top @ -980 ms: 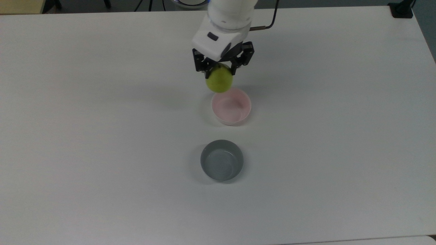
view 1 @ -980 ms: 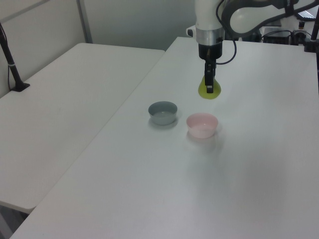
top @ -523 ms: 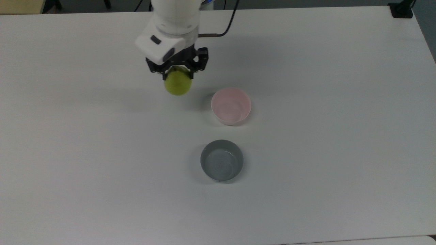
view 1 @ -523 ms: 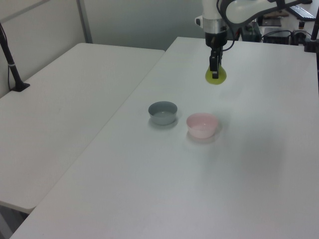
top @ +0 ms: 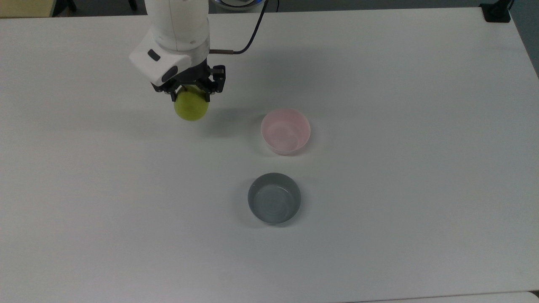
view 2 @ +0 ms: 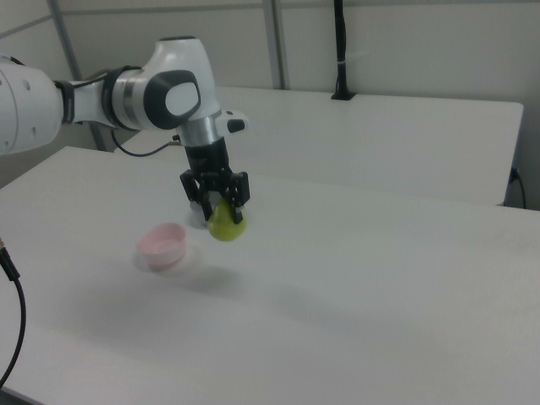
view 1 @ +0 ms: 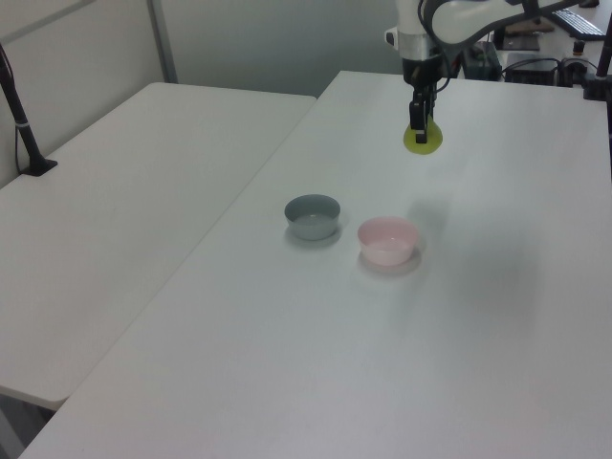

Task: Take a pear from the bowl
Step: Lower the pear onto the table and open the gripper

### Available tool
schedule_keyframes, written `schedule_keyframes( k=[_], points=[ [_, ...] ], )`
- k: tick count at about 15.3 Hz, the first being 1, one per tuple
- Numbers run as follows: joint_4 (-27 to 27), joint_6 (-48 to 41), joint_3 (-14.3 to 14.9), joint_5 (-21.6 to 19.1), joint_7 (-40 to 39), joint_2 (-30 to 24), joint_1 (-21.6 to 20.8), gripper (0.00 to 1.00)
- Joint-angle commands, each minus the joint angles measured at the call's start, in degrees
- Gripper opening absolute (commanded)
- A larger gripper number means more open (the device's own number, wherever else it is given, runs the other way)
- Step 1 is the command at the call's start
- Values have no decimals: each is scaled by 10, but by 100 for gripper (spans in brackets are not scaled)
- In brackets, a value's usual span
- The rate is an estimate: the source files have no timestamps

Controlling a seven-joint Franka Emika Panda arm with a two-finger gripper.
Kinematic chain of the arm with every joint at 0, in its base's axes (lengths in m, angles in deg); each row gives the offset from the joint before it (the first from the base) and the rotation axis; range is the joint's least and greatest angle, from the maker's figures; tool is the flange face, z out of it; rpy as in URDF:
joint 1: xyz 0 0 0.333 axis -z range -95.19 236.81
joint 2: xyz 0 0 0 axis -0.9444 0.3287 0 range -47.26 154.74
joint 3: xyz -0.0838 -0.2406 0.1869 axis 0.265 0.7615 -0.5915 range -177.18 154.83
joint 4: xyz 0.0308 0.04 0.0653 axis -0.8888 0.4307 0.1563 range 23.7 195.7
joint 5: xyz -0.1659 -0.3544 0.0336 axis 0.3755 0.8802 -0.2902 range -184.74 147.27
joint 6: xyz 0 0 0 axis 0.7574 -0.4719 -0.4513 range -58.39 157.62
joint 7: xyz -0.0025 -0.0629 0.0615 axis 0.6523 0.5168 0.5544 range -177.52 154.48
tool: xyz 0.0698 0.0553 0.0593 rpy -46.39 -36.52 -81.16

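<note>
— What have the jaws got?

— They are pinching the pear (top: 191,107), which hangs between them from the gripper (top: 190,96), clear of the white table (top: 400,105).

— And the pink bowl (top: 286,131)?

— Well apart from the jaws, toward the top view's right and lower, with nothing in it. The grey bowl (top: 274,198) sits farther out still, below the pink one in the top view.
</note>
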Motion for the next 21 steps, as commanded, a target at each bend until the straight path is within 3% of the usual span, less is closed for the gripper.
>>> schedule_keyframes(
  k=[1,8,12,15,19,21],
  points=[
    [14,42,3,2,-10,28,6,48],
    [19,88,2,3,-3,79,5,49],
    [19,105,3,3,-3,93,2,55],
    [18,111,3,3,-3,99,3,62],
    [17,110,3,3,-3,98,2,89],
    [16,108,3,3,-3,96,2,91]
  ],
)
